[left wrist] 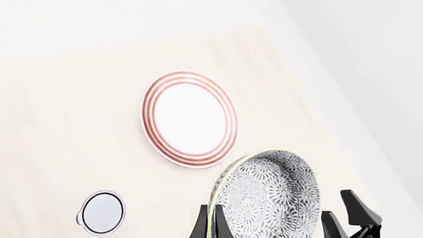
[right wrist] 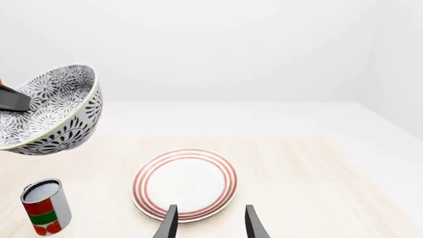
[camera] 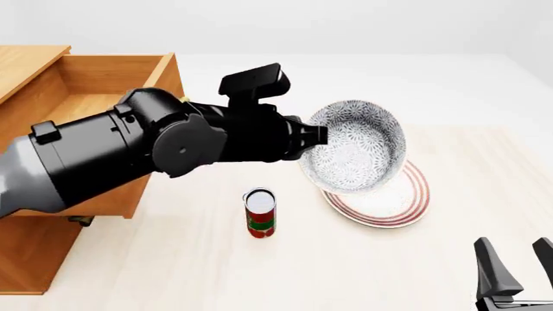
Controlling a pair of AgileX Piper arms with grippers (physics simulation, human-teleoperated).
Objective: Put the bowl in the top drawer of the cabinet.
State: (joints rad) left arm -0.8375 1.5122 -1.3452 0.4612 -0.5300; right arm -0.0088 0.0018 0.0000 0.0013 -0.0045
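Note:
The bowl [camera: 359, 146], blue-grey and white floral, hangs tilted in the air above the plate, its opening facing the camera. My left gripper [camera: 315, 136] is shut on the bowl's rim at its left side. In the left wrist view the bowl [left wrist: 271, 193] stands on edge, with the left gripper [left wrist: 213, 225] pinching its rim. The bowl [right wrist: 53, 114] also shows in the right wrist view. The cabinet [camera: 26, 256] stands at the far left, and its top drawer [camera: 112, 68] is pulled open, partly hidden by the left arm. My right gripper [camera: 519, 265] is open at the front right, holding nothing.
A flat white plate with red rings [camera: 399, 201] lies on the table under the bowl. A red and green can [camera: 259, 214] stands upright to its left. The right gripper [right wrist: 210, 225] hovers well off to the front right of the plate [right wrist: 185, 183].

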